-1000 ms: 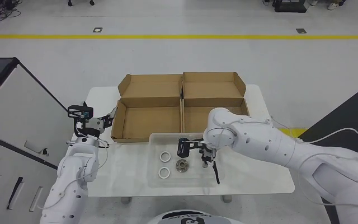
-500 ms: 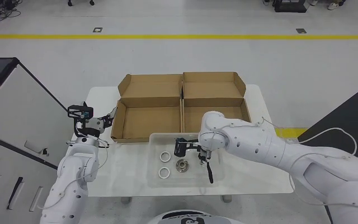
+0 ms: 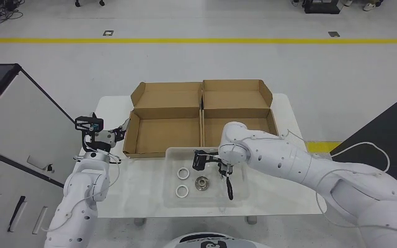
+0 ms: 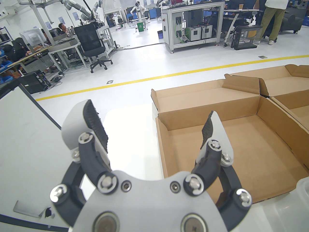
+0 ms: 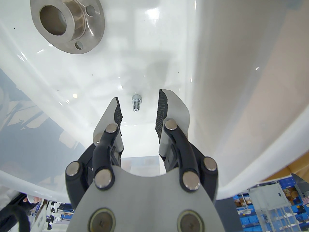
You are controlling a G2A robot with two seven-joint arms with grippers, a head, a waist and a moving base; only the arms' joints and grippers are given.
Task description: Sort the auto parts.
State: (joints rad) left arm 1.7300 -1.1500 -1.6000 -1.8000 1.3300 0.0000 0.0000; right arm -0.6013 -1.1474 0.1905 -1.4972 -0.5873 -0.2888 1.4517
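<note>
A clear white tray point(image 3: 239, 192) at the table's front holds two white rings point(image 3: 183, 172) point(image 3: 182, 191) and a metal flange point(image 3: 201, 183). My right gripper point(image 3: 224, 170) hangs low inside the tray, to the right of the flange. In the right wrist view the right gripper point(image 5: 140, 107) is open, with a small steel bolt point(image 5: 136, 103) lying on the tray floor point(image 5: 169, 37) between its fingertips, untouched. The flange point(image 5: 67, 15) lies farther off. My left gripper point(image 4: 154, 121) is open and empty, held beside the left cardboard box point(image 4: 229, 141).
Two open cardboard boxes stand side by side behind the tray, the left box point(image 3: 162, 135) and the right box point(image 3: 239, 130), both with nothing visible inside. My left gripper point(image 3: 118, 133) sits at the table's left edge. A black cable point(image 3: 229, 187) dangles from the right arm.
The right arm has shifted left and drawn in over the tray, bringing its gripper closer to the flange. The left arm has not moved.
</note>
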